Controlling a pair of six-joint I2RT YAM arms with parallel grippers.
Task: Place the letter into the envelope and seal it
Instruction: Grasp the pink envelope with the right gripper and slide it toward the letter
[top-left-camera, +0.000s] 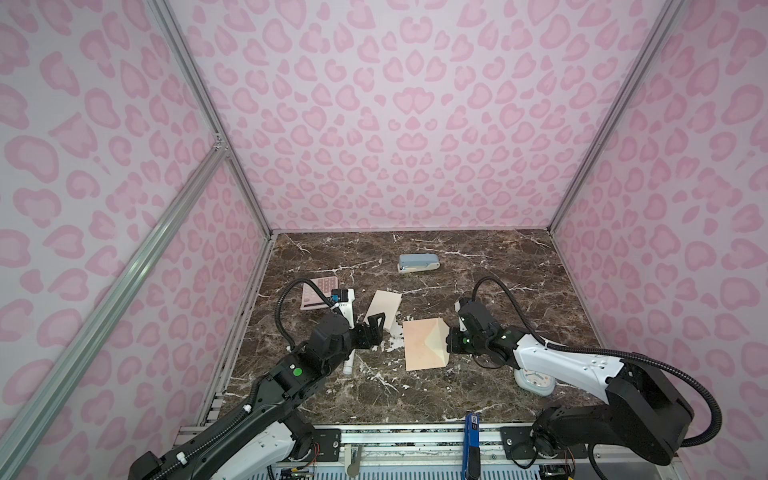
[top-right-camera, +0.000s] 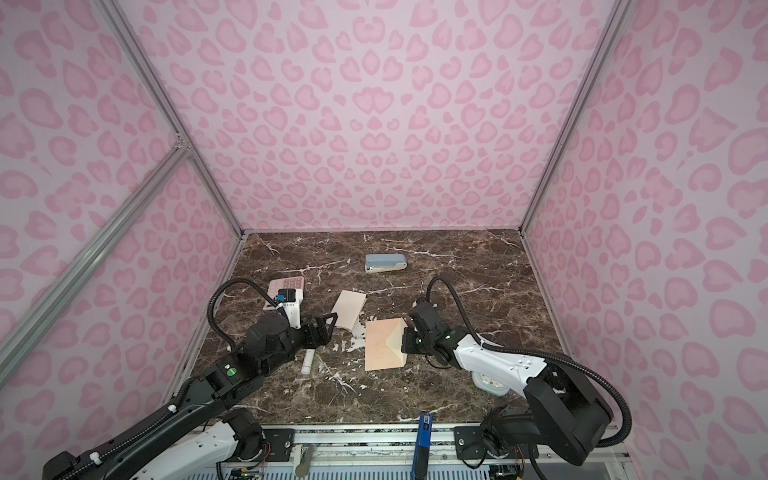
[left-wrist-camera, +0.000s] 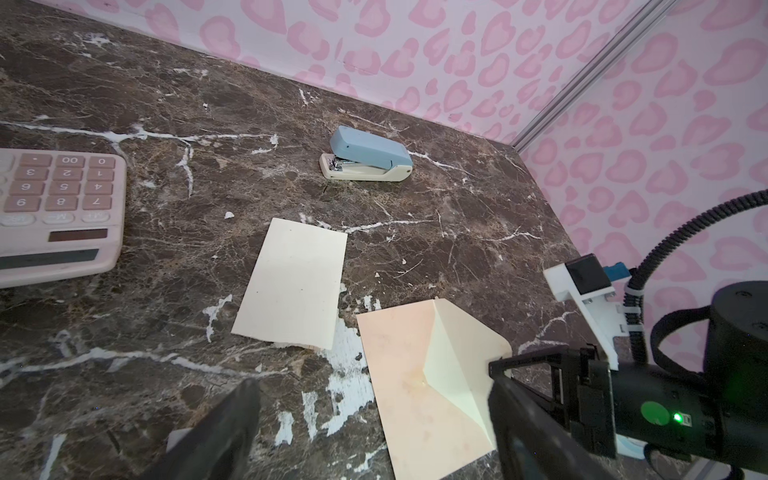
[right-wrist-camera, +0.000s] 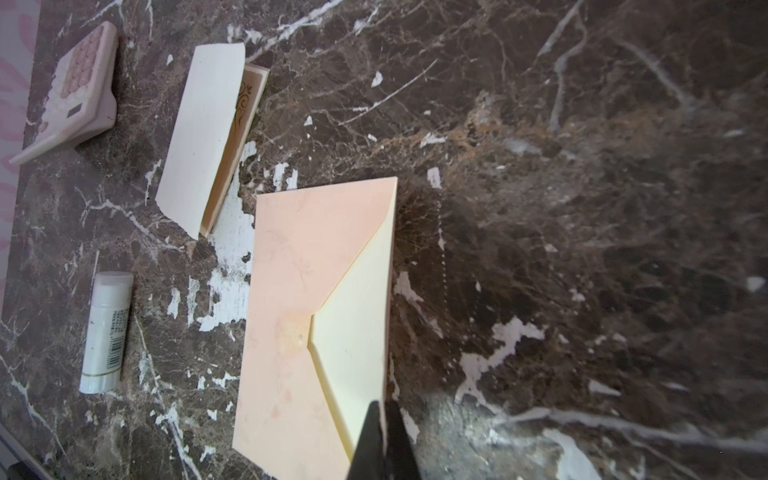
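Hovering with jaws apart, the left gripper (top-left-camera: 372, 330) sits just beside the folded letter (top-left-camera: 384, 307), which lies left of the envelope (top-left-camera: 419, 345). The right gripper (right-wrist-camera: 382, 432), jaws together, seems to pinch the flap (right-wrist-camera: 357, 299) at its edge. Insertion has not begun, so the next move is to grasp the letter.

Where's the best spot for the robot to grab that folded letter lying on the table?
On the letter, probably the short end nearest the robot, where its leaves seem to curl slightly off the marble table. They also gape apart along the long side facing the envelope. The open left gripper could come in low from the front and pinch both leaves.
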